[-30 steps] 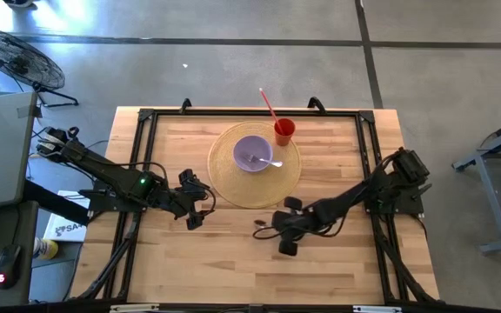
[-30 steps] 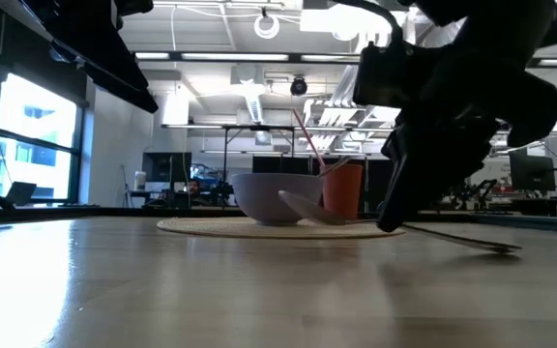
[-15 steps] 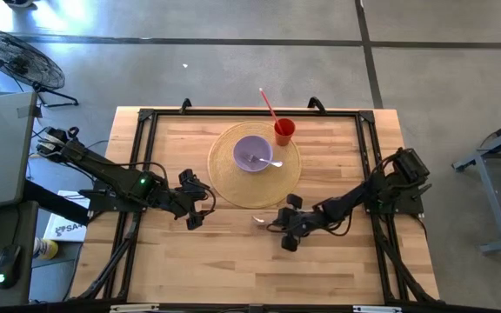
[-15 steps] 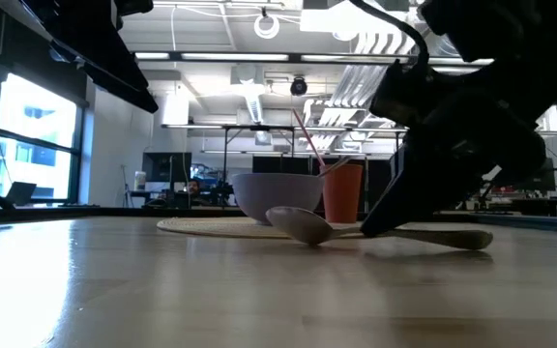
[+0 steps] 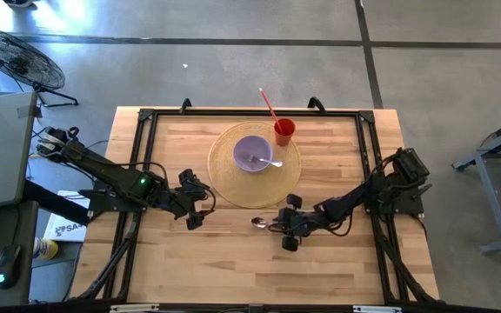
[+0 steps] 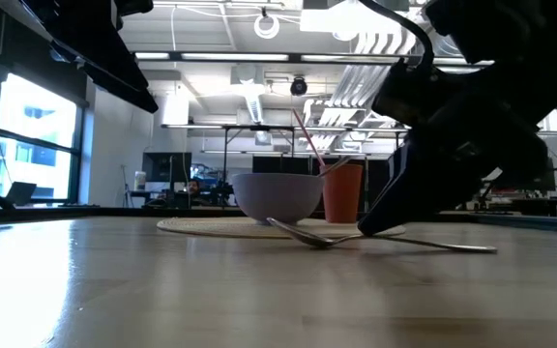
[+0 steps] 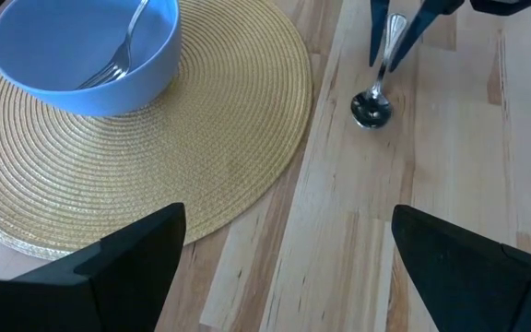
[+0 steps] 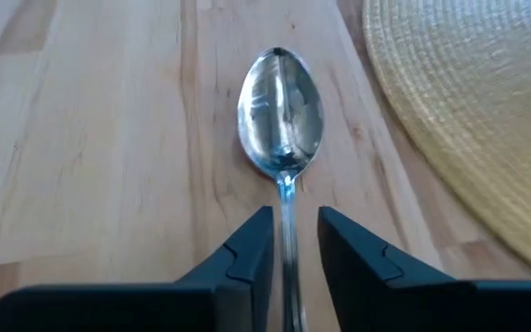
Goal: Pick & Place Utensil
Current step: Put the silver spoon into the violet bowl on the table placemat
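Right hand sits low over the spoon, its fingers parted a little to either side of the handle; a second ago they were pinched on it, with the spoon tipped up off the wood, and now it lies flat on the worktop, bowl upward, just off the near edge of the woven mat. That reads as a release, so the spoon is probably set down in its place beside the mat, though whether the pads have wholly left the handle is hard to tell from the right wrist view, where the handle's rear end runs out of sight between them. On the mat stands the blue bowl with a fork in it, and at the mat's far side a red cup with a straw. Left hand hangs wide open and empty on the mat's other side. From the low view the right arm's bulk covers little of the handle.
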Controlling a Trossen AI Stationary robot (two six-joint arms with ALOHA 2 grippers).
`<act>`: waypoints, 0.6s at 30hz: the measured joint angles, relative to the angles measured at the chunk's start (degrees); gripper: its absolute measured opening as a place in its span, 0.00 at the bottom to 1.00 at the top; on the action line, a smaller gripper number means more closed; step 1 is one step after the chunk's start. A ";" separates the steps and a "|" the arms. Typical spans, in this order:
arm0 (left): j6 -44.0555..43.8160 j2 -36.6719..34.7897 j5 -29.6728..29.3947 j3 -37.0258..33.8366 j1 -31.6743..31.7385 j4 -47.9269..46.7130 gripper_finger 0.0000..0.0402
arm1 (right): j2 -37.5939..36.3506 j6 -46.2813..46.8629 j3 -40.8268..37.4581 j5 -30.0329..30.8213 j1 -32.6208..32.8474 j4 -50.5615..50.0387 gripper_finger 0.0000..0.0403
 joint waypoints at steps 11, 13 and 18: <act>0.00 0.00 0.00 0.00 0.02 0.02 0.94 | 1.90 -1.32 0.09 -1.06 -0.11 2.27 0.28; 0.00 -0.02 0.00 0.02 0.00 0.13 0.94 | 3.35 -2.16 0.07 -0.62 -0.07 3.89 0.28; 0.00 0.00 0.00 0.02 0.02 0.06 0.94 | 5.54 -2.30 0.23 0.74 -0.09 5.43 0.25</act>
